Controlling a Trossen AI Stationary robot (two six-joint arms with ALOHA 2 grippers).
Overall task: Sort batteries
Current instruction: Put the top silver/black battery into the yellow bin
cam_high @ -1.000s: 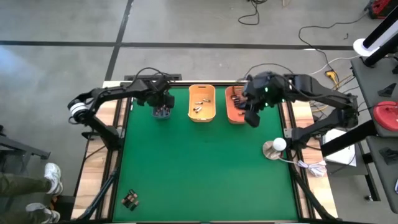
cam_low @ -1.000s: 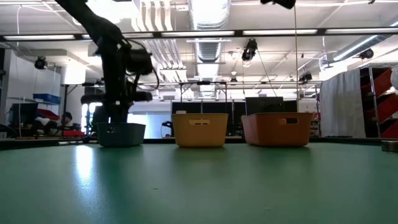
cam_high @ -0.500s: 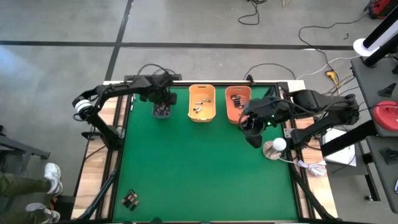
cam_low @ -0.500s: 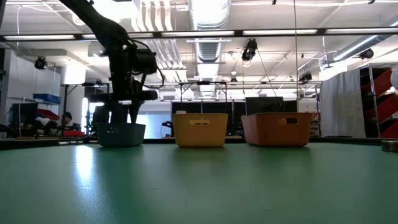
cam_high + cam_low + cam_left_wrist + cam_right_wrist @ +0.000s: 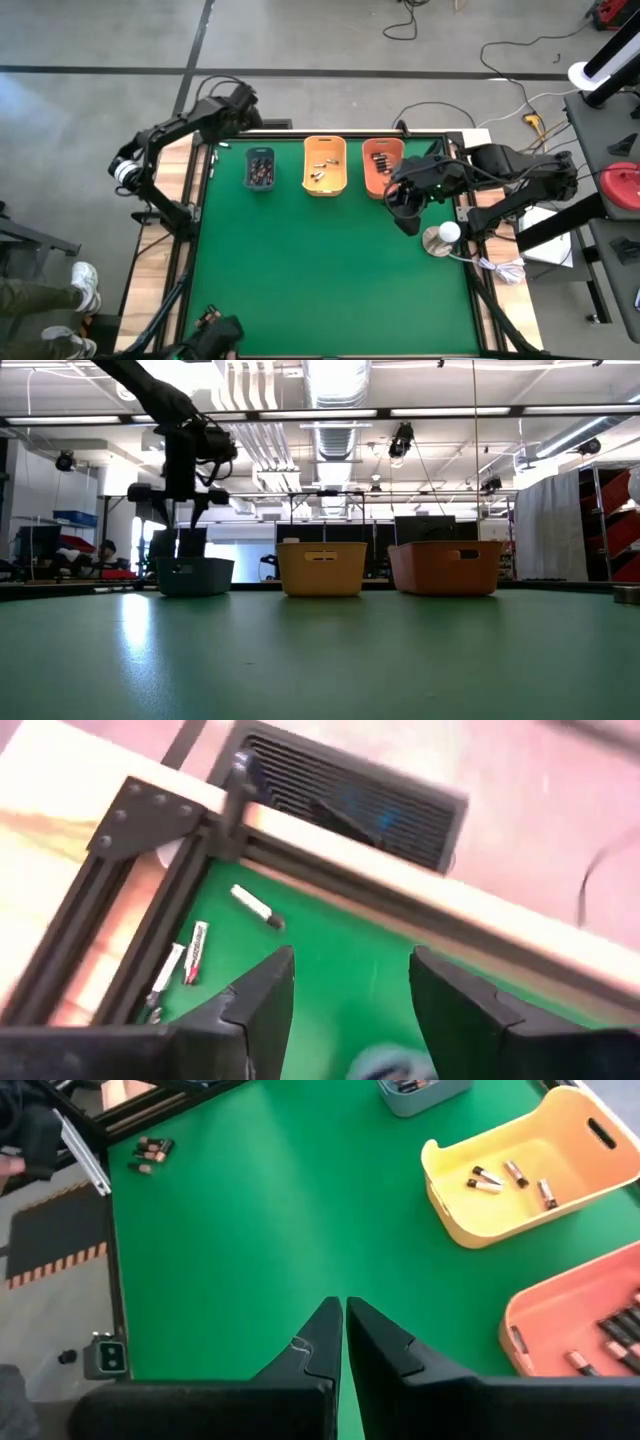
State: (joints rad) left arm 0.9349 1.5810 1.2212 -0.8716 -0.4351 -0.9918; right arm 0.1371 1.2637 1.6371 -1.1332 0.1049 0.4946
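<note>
Grey-blue bin (image 5: 260, 169) sat just beside the left gripper (image 5: 243, 100), whose fingers stood apart, empty; batteries (image 5: 261, 171) lay inside it. Next came the yellow bin (image 5: 325, 166), then the orange bin (image 5: 380, 167), near the pinched-together, empty right gripper (image 5: 408, 222).

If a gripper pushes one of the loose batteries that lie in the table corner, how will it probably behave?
The loose batteries are small smooth cylinders lying on their sides on the green mat, so a push across the length would probably roll them. They look rigid, not floppy. Lying close to the table frame, they may be awkward to pinch.
</note>
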